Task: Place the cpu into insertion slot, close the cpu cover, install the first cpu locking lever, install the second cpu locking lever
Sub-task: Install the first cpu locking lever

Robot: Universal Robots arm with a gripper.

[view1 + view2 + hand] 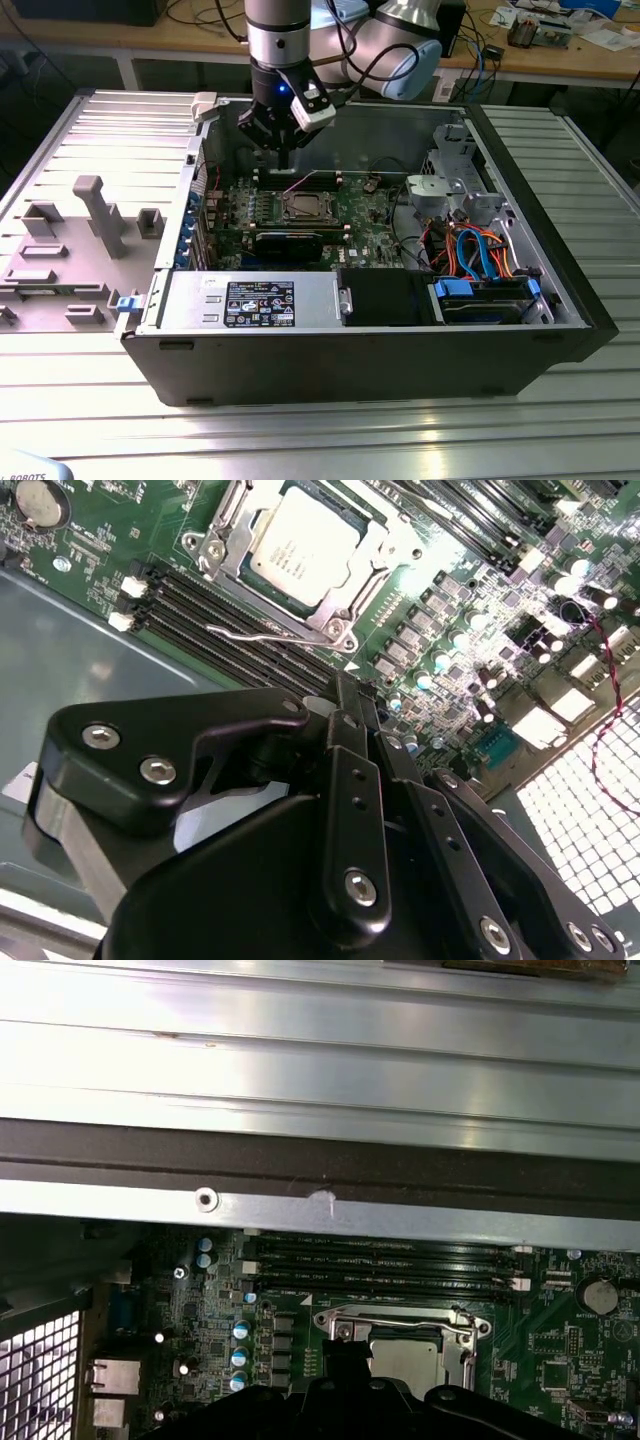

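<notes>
The cpu (300, 545) sits in the slot (224, 542) under the shut cover (372, 556). The pincer (345, 705), fingers together and holding nothing, hangs above the memory slots (215, 625) just beside the slot.

Cpu (300, 545): brushed silver-grey metal top, satin. Cpu cover (372, 555): bright bare metal, shiny. Motherboard (100, 550): glossy green board. Gripper (355, 715): matt black body, smooth, steel screws. Computer case (380, 345): matt black outside, dull grey sheet metal inside. Table (320, 430): ribbed aluminium, semi-gloss.
</notes>
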